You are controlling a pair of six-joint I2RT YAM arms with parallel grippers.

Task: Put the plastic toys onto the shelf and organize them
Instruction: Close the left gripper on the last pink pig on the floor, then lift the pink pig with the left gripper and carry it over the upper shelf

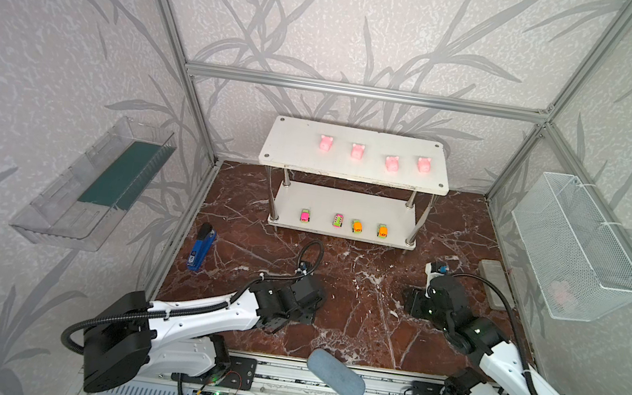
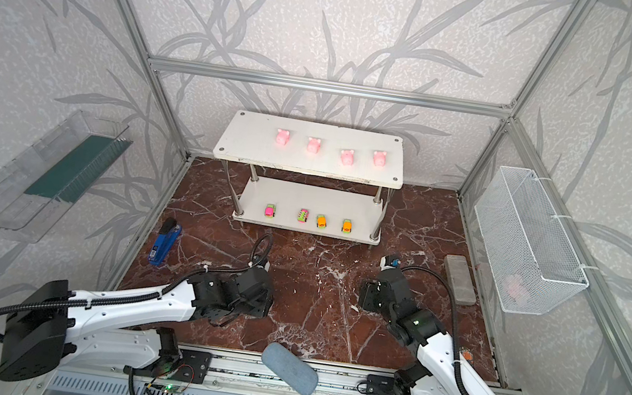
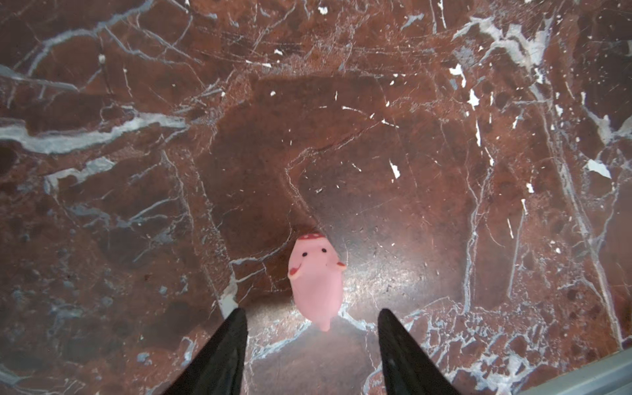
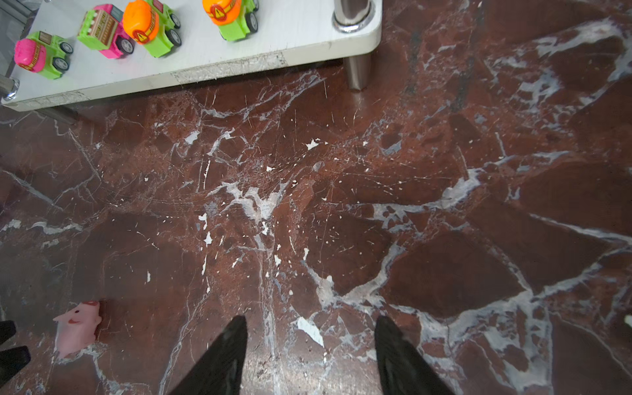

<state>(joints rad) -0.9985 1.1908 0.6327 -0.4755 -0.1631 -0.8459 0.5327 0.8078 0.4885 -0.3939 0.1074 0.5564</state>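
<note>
A pink pig (image 3: 316, 280) sits on the marbled worktop (image 3: 444, 171) with its snout pointing away from the left gripper (image 3: 312, 312). Its rear end lies just between that gripper's fingertips and touches neither. That gripper is spread apart and grips nothing. The right gripper (image 4: 310, 318), off to the pig's side, is spread about as wide over bare worktop. Well ahead of both grippers stands the shelf (image 1: 295, 153), with four pigs (image 1: 326, 143) in a row on its upper board and four cars (image 1: 338, 220) on its lower.
</note>
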